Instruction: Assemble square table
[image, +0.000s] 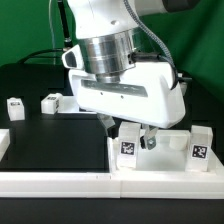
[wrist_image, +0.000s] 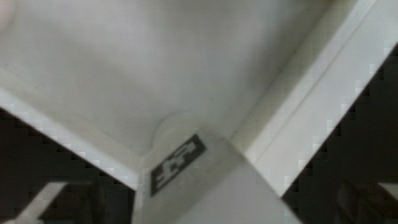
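Exterior frontal; wrist tight on leg (image: 128, 148) (wrist_image: 178, 165)

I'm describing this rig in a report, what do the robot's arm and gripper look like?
The arm is glossy white with rounded shells. A ribbed silver-grey collar sits at the wrist, above the gripper, whose body is wide, boxy and white. A dark cable curves beside the wrist. No markings show.

The gripper's (image: 141, 134) fingertips are partly hidden behind the short white plastic leg with a black-and-white tag (image: 128, 147) at the near edge of the black surface (image: 60, 150), but the jaws are clearly open. A flat white piece (image: 3, 146) is cut off at the exterior view's left. The wrist view is blurred throughout, and the smeared tag (wrist_image: 178, 166) there cannot be read.
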